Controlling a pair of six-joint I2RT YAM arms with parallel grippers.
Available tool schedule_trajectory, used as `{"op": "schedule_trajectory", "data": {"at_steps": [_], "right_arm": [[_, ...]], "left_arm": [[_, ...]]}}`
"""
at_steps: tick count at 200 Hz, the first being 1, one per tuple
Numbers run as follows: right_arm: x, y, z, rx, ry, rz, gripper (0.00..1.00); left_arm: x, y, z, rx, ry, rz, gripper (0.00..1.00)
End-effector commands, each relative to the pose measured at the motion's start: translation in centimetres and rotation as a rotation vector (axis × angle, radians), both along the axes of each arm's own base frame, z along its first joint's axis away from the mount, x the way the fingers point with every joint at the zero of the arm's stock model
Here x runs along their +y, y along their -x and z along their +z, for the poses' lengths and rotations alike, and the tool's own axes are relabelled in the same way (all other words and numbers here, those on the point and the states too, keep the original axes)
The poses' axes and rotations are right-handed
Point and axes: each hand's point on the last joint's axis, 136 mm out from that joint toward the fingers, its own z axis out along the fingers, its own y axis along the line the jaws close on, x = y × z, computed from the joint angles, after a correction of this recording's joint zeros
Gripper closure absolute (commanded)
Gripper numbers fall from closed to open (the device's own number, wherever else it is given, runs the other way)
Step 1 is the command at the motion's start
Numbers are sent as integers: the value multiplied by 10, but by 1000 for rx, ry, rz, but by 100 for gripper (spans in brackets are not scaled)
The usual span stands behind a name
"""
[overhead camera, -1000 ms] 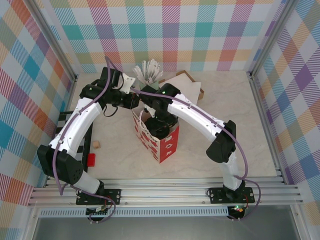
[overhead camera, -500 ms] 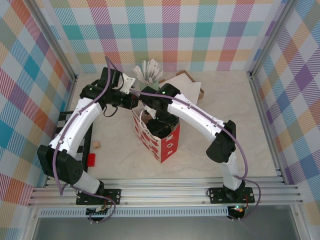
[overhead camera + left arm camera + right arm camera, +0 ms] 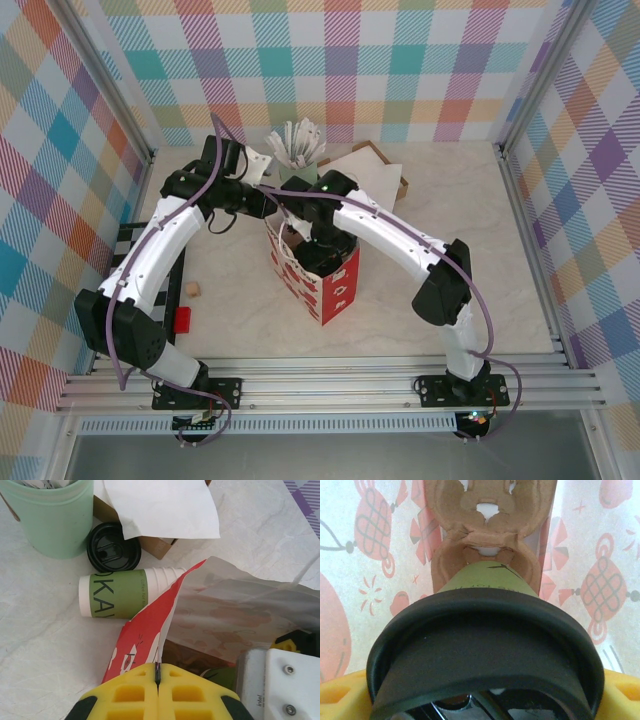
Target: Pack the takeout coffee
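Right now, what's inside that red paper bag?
Inside the red bag, the right gripper holds the takeout coffee; a brown cardboard cup carrier sits deeper in. The bag's bottom is covered by them.

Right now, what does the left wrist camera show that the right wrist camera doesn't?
Left wrist, not right: a pale green cup, a loose black lid, a sleeved cup on its side, and the left jaws pinching the red paper bag. Right wrist, not left: the black lid of the takeout coffee between the right jaws, over the cut-outs of a cardboard carrier. Both: that bag.
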Motion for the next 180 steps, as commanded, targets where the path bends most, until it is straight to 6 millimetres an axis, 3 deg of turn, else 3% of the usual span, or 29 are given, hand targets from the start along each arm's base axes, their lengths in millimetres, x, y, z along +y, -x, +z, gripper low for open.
{"op": "schedule_trajectory", "data": {"at_steps": [1,180], "right_arm": [[-1,1,-10,25,19,29,56],[6,-14,-34,-23,-11,-5,57]], "left_arm": [[1,6,-3,25,7,-10,100],[3,6,0,1,12,2,100]]}}
